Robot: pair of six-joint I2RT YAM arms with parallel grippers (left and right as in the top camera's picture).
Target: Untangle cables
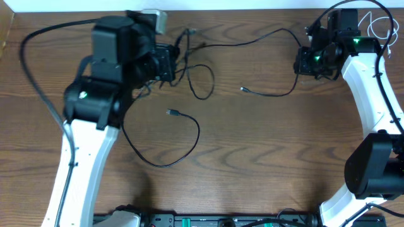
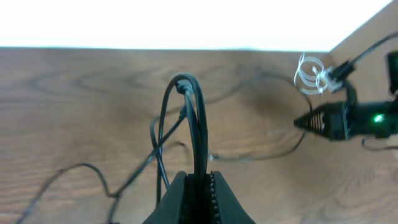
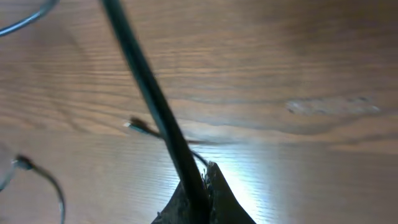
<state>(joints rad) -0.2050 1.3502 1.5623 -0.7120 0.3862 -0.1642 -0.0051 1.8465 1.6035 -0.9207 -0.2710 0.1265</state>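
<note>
Two pincers, both clenched on black cables [image 1: 252, 41]. L pincer [image 1: 167, 68] sits near the far edge of the table [image 1: 265, 157], left of centre. In the wrist view its fingers [image 2: 177, 200] are pinched on a doubled black loop that stands up and arches over just ahead of them. R pincer [image 1: 304, 61] is at the far right, fingers [image 3: 186, 205] nipped on one black strand that runs taut and diagonal, up and away to the left. Between the 2 pincers a black cord spans the table's far side, w/ tangled loops bunched just beside the L pincer. One loose plug [image 1: 243, 89] lies mid-table. Another plug [image 1: 172, 112] sits nearer, its cord sweeping round in a wide arc toward the L arm. White cable [image 1: 377, 26] is coiled at the far right corner, behind the R arm, apart from the black ones.
</note>
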